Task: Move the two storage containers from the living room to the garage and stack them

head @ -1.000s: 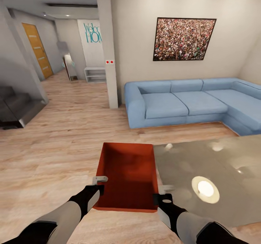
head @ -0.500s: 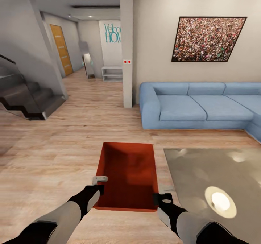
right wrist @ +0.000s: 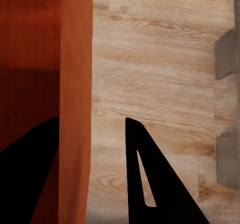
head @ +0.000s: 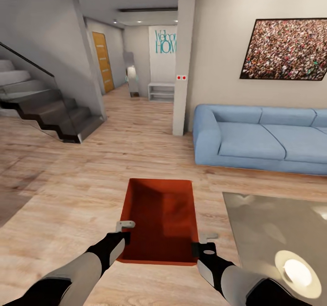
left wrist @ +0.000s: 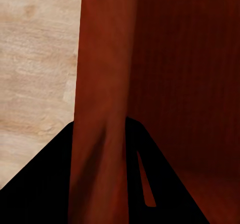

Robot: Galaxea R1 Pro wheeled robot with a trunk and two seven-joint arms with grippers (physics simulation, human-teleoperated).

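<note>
Turning the base to my left: against the head views from a second and half a second ago, the whole room has slid rightward in frame, so this is camera motion, not objects moving. The blue sofa (head: 259, 137) now sits further right, the framed picture (head: 287, 49) is partly cut by the frame edge, and the staircase (head: 50, 110) has opened up on the left. The hallway with the orange-brown door (head: 103, 60) is now closer to centre. I judge that this heading lines me up with the corridor out of the living room, which is the way toward the garage.

The wood-plank floor (head: 68, 192) lies under the arms; the grey rug (head: 272, 224) with its lamp reflection has shifted right.

One storage container (head: 159, 219) is carried in front of me, held off the floor between both arms, and its place relative to the arms matches the earlier pictures, so the grasp is holding through the turn.

Left gripper (head: 125, 226): in the left wrist view its dark fingers (left wrist: 45, 184) straddle the container's side wall (left wrist: 100, 109), closed onto it. Right gripper (head: 208, 238): in the right wrist view one of the fingers (right wrist: 145, 174) stands clear outside the wall (right wrist: 75, 109), with wood visible between, so I cannot tell whether it pinches.

Status: first bin in transit, nothing stacked yet.
</note>
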